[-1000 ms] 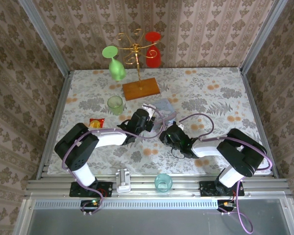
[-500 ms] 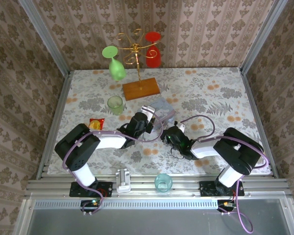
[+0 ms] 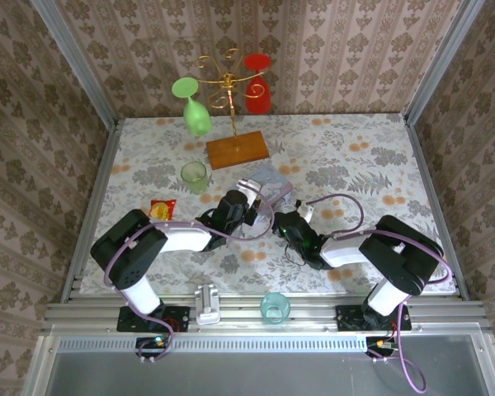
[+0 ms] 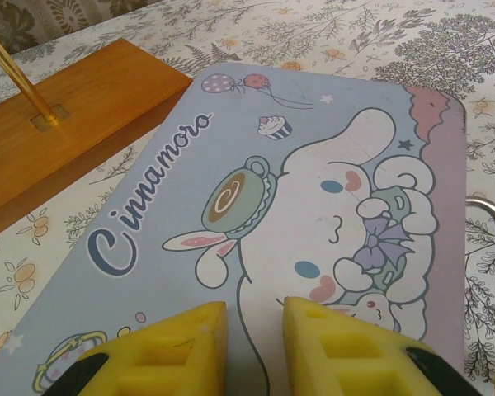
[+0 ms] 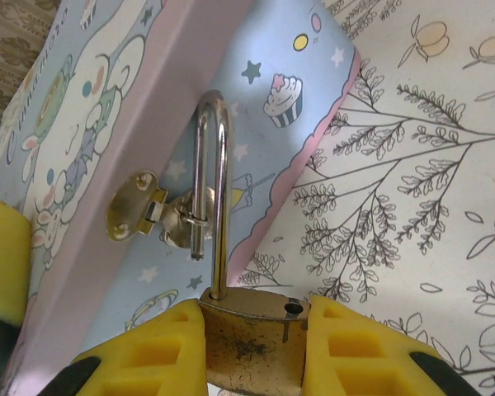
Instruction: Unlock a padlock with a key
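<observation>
A brass padlock [image 5: 252, 338] sits between the yellow fingers of my right gripper [image 5: 256, 309], which is shut on its body. Its silvery shackle [image 5: 219, 190] stands sprung: one leg stays in the body, the free leg passes through the hasp [image 5: 140, 210] on the pale blue tin [image 5: 256, 107]. An empty hole shows on the body's top. My left gripper [image 4: 254, 309] hovers just over the tin's lid [image 4: 256, 165], its jaws a narrow gap apart with nothing seen between them. From above, the two grippers [image 3: 249, 196] [image 3: 282, 221] meet at the tin [image 3: 272, 180]. The key is out of view.
The glass stand's wooden base [image 3: 237, 149] lies just behind the tin, with green and red glasses hanging above. A green cup [image 3: 194, 176] and a gold-and-red packet [image 3: 162, 208] lie to the left. A teal cup [image 3: 274, 307] sits at the near edge.
My right gripper has shifted slightly toward the back of the table, closer to the tin, still holding the padlock. The left gripper has shifted only slightly.
</observation>
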{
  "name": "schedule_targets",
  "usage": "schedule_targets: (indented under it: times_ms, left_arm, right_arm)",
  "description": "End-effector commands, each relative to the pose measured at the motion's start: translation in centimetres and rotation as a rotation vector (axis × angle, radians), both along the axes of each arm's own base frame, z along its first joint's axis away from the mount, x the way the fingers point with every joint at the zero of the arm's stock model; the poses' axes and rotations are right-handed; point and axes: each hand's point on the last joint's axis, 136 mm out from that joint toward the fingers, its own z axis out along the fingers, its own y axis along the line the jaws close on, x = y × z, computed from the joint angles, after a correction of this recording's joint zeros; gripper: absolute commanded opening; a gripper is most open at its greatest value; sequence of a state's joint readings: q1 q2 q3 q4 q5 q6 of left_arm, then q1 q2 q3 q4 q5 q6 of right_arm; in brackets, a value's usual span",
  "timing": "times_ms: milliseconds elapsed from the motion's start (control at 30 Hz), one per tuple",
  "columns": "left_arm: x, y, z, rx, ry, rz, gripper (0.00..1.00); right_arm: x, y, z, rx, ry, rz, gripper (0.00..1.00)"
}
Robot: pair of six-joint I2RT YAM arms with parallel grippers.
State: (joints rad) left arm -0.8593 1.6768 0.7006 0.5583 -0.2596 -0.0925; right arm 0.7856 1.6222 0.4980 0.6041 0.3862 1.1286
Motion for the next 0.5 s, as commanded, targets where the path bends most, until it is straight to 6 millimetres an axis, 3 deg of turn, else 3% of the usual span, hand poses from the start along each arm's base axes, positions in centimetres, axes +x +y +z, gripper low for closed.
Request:
schedule_targets:
  times_ms: [0, 133, 267, 467]
  left_arm:
    - [-6.7, 5.7, -11.3, 0.388, 0.307, -0.086, 0.24]
    - [-6.7, 5.9, -11.2, 0.381, 0.305, -0.082, 0.24]
    - [-6.4, 5.7, -11.0, 0.373, 0.305, -0.083, 0.25]
    - [-6.1, 5.6, -10.5, 0.36, 0.296, -0.074, 0.25]
  right_arm:
    - [2.2, -0.8, 3.7, 0.037, -0.115, -0.075, 0.2]
    - [2.4, -2.7, 4.2, 0.02, -0.113, -0.103, 0.2]
    - [2.3, -3.0, 4.3, -0.022, -0.101, -0.069, 0.2]
    - [2.2, -3.6, 2.4, -0.005, -0.04, -0.062, 0.21]
